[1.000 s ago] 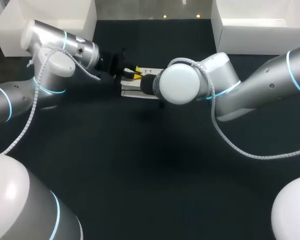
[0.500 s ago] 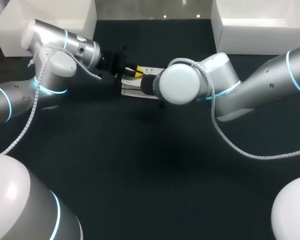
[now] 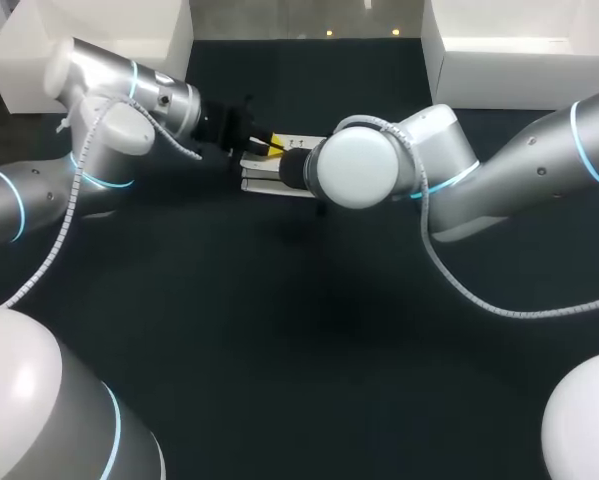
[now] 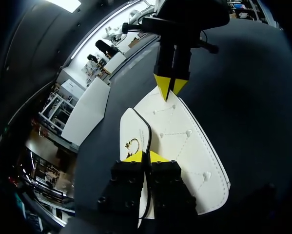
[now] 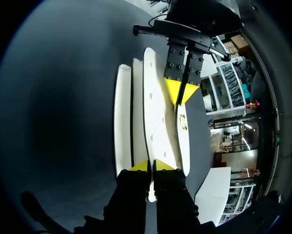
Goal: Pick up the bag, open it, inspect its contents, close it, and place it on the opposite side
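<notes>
A white stitched bag (image 3: 267, 182) lies at the table's back middle, between my two arms. In the left wrist view the bag (image 4: 189, 141) stretches ahead of my left gripper (image 4: 146, 157), which is shut on the thin dark-edged flap (image 4: 135, 134) with a small gold clasp. At the bag's far end my right gripper (image 4: 168, 88) pinches the opposite edge. From the right wrist view my right gripper (image 5: 151, 165) is shut on one white panel of the bag (image 5: 153, 112), whose layers stand slightly apart, and my left gripper (image 5: 181, 92) faces it. In the head view my right wrist hides its own fingers.
A white box (image 3: 109, 30) stands at the back left corner and another white box (image 3: 524, 45) at the back right. The dark table top (image 3: 299, 340) stretches toward the front with nothing on it.
My left gripper's fingers have come together on the bag's flap. The right arm and the bag have stayed where they were.
</notes>
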Robot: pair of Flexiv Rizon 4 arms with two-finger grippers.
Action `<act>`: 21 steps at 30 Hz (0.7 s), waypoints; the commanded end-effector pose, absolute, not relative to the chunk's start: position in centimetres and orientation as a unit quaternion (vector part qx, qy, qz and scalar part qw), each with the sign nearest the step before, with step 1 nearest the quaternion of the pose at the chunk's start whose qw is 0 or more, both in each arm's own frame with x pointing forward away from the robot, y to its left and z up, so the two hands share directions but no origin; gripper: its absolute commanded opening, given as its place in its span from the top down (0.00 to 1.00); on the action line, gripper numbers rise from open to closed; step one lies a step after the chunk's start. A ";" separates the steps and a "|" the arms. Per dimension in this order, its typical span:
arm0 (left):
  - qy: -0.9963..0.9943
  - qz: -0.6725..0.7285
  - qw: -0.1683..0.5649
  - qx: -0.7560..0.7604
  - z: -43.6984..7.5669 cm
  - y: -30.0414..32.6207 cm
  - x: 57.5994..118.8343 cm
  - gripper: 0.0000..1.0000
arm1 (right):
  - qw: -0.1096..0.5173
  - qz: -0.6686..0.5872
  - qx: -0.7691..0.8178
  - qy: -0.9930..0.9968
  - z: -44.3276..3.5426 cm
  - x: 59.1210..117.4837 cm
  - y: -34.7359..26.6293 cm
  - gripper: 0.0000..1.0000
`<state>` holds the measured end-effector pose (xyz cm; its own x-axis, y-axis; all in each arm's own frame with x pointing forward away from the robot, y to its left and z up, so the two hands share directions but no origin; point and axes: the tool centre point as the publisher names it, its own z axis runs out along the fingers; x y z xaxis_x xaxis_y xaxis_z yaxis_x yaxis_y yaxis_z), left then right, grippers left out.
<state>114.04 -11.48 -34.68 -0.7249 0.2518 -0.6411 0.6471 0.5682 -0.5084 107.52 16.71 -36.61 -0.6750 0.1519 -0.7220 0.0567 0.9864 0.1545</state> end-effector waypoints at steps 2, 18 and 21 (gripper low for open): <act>0.846 -0.382 0.261 0.267 -34.8 -10.7 114.2 1.00 | 0.401 0.060 0.058 0.912 -36.8 107.5 16.7 1.00; 0.838 -0.392 0.263 0.275 -34.0 -11.4 113.7 0.35 | 0.401 0.060 0.058 0.912 -36.8 107.5 16.7 1.00; 0.836 -0.395 0.268 0.268 -33.1 -11.2 113.6 0.00 | 0.401 0.060 0.058 0.912 -36.8 107.5 16.7 1.00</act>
<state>113.85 -11.37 -33.39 -0.7140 0.2427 -0.6568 0.6611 0.5427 -0.5181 107.54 16.74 -36.63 -0.6754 0.1521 -0.7216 0.0582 0.9864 0.1535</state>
